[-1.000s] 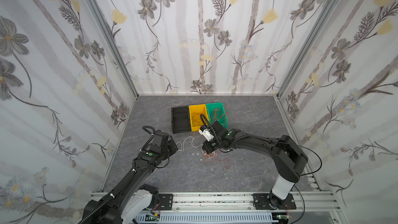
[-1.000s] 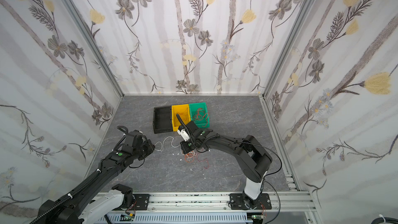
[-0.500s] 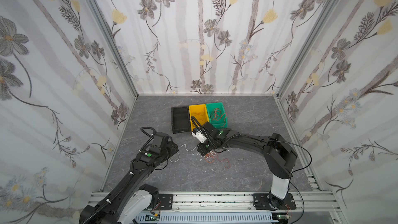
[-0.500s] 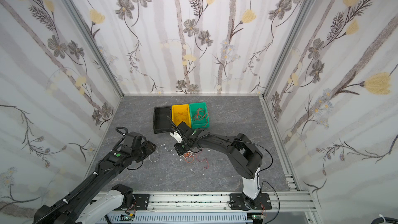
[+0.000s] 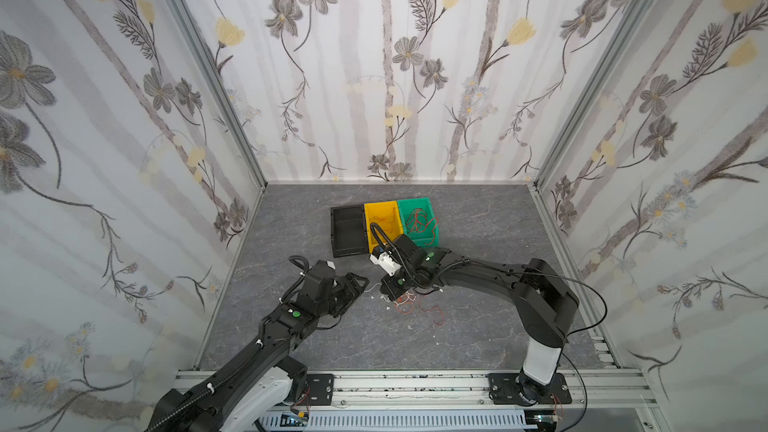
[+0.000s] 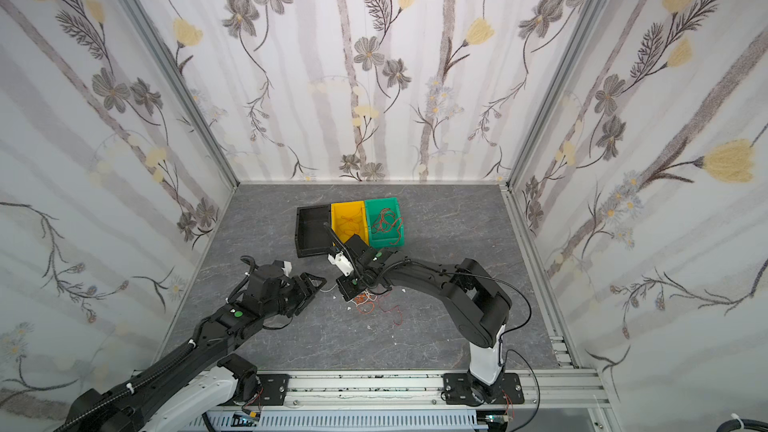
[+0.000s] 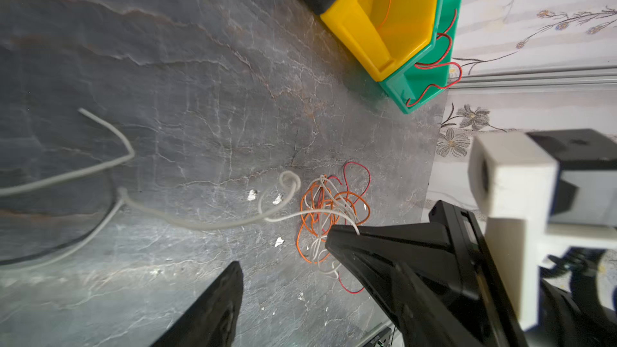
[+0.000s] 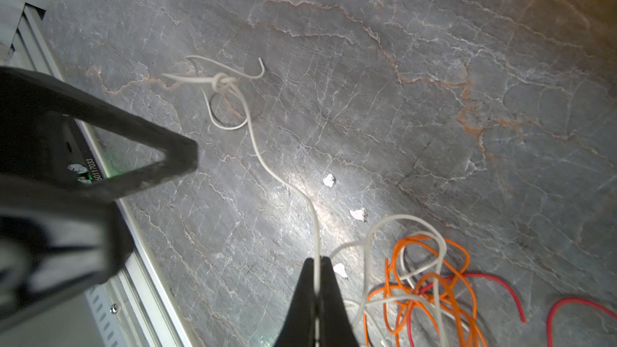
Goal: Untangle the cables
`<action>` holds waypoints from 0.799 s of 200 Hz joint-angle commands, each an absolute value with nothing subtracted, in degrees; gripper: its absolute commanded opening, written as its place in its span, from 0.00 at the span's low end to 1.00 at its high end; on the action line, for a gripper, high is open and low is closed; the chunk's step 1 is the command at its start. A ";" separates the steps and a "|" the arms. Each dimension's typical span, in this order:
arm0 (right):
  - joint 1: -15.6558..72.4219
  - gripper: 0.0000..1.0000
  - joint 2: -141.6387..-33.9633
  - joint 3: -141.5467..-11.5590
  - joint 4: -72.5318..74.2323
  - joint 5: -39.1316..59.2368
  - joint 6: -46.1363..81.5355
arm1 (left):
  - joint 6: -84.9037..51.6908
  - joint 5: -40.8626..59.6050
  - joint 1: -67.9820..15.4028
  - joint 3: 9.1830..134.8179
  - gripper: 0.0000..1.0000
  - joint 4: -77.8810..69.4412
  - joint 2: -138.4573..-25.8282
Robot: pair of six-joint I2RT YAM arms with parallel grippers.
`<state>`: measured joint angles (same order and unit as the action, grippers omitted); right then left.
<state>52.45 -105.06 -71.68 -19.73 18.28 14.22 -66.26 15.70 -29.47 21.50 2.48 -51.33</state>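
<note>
The grey stone-patterned table (image 5: pixel 478 209) carries three bins at its far middle: a black bin (image 5: pixel 349 209), a yellow bin (image 5: pixel 380 204) with orange cables (image 6: pixel 349 222) in it, and a green bin (image 5: pixel 413 201) with red cables (image 5: pixel 419 220) spilling over its near wall. The left arm (image 5: pixel 274 334) reaches in from the near left and the right arm (image 5: pixel 498 280) from the near right.

The right gripper (image 8: pixel 317 262) has its jaws pinched together on a white cable (image 8: pixel 267 161). The left gripper (image 5: pixel 358 289) has its jaws wide, with nothing between them. The tangle (image 7: pixel 329 215) of orange, white and red strands lies on the table just right of the pinch.

From the closed jaws the white cable runs leftward, its long axis on the line between the two grippers. It ends in a knot (image 8: pixel 223 82) with a small loop, close to the left gripper's finger (image 8: pixel 167 158). The knot is nearer the left arm, so that gripper looks best placed to take the cable there and draw it left, away from the tangle.
</note>
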 commanded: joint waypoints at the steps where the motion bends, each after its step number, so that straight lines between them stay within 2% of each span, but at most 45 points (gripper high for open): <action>1: 52.47 0.00 -103.40 -69.71 -14.72 21.02 13.92 | -74.79 10.02 -31.65 19.19 0.72 -8.59 -51.99; 28: 52.47 0.00 -102.49 -67.28 -10.93 23.65 14.89 | -77.91 6.12 -32.02 16.66 0.70 -14.40 -53.39; 88: 52.47 0.00 -99.71 -62.34 -3.40 28.18 15.39 | -80.34 7.03 -33.11 15.26 0.67 -25.26 -61.93; 112: 52.56 0.00 -99.95 -61.97 -2.37 29.32 15.23 | -80.07 7.08 -33.50 15.79 0.62 -26.25 -63.78; 137: 52.61 0.01 -100.45 -62.05 -2.34 29.50 15.12 | -80.22 6.67 -33.62 15.84 0.48 -26.05 -64.51; 160: 52.61 0.01 -100.63 -61.96 -2.71 29.01 15.04 | -79.74 6.39 -33.60 16.06 0.28 -25.00 -63.88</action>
<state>52.60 -100.29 -62.15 -4.08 28.14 15.55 -79.53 7.49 -33.61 15.49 -23.77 -64.29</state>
